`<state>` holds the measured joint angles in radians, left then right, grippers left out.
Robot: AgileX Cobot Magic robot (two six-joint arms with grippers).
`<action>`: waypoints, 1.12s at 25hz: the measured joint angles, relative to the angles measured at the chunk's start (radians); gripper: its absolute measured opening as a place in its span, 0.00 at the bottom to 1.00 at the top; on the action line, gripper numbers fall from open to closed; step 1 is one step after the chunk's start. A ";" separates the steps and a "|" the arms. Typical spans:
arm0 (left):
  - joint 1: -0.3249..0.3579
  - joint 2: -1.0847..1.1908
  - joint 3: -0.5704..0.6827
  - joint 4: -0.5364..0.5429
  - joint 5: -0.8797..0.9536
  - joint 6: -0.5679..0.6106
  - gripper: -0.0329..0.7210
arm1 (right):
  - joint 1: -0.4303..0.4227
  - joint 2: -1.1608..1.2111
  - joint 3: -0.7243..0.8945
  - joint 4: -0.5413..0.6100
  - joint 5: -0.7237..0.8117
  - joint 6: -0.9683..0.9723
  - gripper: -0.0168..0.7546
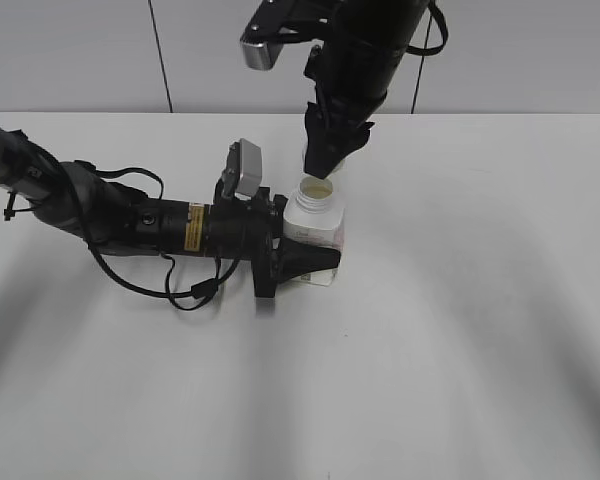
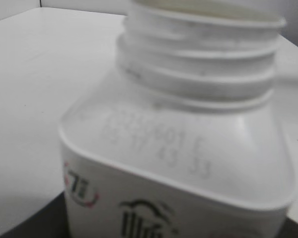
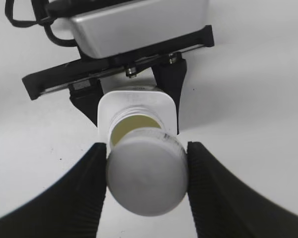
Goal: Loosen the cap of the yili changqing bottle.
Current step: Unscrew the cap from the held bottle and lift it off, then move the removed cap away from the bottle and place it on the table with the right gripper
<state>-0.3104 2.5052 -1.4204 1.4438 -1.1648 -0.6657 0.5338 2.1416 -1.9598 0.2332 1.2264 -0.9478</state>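
Note:
The yili changqing bottle [image 1: 314, 222] stands upright near the middle of the white table, small, squarish and white. Its threaded neck [image 2: 198, 54] is bare and its mouth [image 3: 134, 124] is open, showing pale yellow inside. My left gripper [image 1: 305, 262] comes in from the left and is shut on the bottle's body, low down. My right gripper [image 3: 146, 171] is shut on the round white cap [image 3: 146, 174] and holds it off the neck, just above and behind the mouth [image 1: 325, 160].
The white table [image 1: 460, 330] spreads all round the bottle. The left arm and its cable [image 1: 130, 225] lie across the table's left side. A grey wall [image 1: 80, 50] stands behind.

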 joint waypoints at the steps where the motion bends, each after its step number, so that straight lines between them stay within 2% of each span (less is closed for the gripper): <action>1: 0.000 0.000 0.000 0.000 0.000 0.000 0.57 | 0.000 -0.004 0.000 -0.002 0.000 0.032 0.53; 8: 0.000 0.000 0.000 0.000 0.001 0.000 0.57 | -0.047 -0.013 0.000 -0.010 0.000 0.328 0.53; 11: 0.000 0.000 0.000 0.000 0.001 0.000 0.57 | -0.113 -0.013 0.000 -0.010 0.000 0.457 0.52; 17: 0.000 0.000 0.000 0.000 0.001 0.000 0.57 | -0.299 -0.013 0.020 -0.012 -0.002 0.673 0.52; 21: 0.000 0.000 0.000 0.000 0.000 0.000 0.57 | -0.389 -0.013 0.125 -0.017 -0.027 0.739 0.52; 28: 0.000 -0.001 0.000 0.000 0.001 0.000 0.57 | -0.445 -0.013 0.352 -0.017 -0.207 0.752 0.52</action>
<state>-0.3104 2.5040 -1.4204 1.4438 -1.1638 -0.6657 0.0889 2.1285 -1.6074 0.2162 1.0192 -0.1957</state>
